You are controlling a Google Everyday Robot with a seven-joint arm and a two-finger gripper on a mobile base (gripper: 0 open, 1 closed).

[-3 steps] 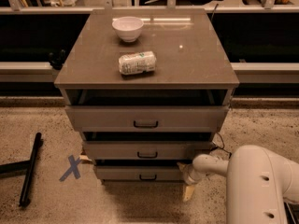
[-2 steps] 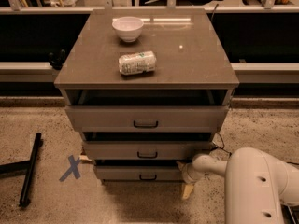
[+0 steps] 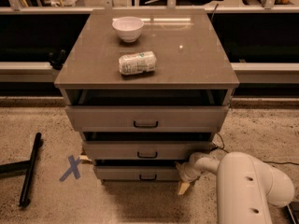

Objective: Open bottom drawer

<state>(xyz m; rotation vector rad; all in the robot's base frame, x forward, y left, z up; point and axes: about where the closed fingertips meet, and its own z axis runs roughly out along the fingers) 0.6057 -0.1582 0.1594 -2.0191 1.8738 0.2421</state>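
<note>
The bottom drawer point(image 3: 126, 173) is the lowest of three grey-taupe drawers, with a small black handle point(image 3: 148, 177) at its centre. Its front stands slightly out from the cabinet, with a dark gap above it. My gripper point(image 3: 182, 185) is low by the floor at the right end of this drawer's front, at the tip of my white arm point(image 3: 243, 185), which reaches in from the lower right. The gripper is right of the handle and not on it.
The middle drawer point(image 3: 147, 150) and top drawer point(image 3: 145, 118) also stand out a little. A white bowl point(image 3: 128, 28) and a wrapped packet point(image 3: 137, 62) lie on the cabinet top. A black bar point(image 3: 30, 169) and a blue tape X point(image 3: 71, 167) are on the floor at left.
My gripper has edged slightly left toward the right end of the bottom drawer. The drawers look unchanged.
</note>
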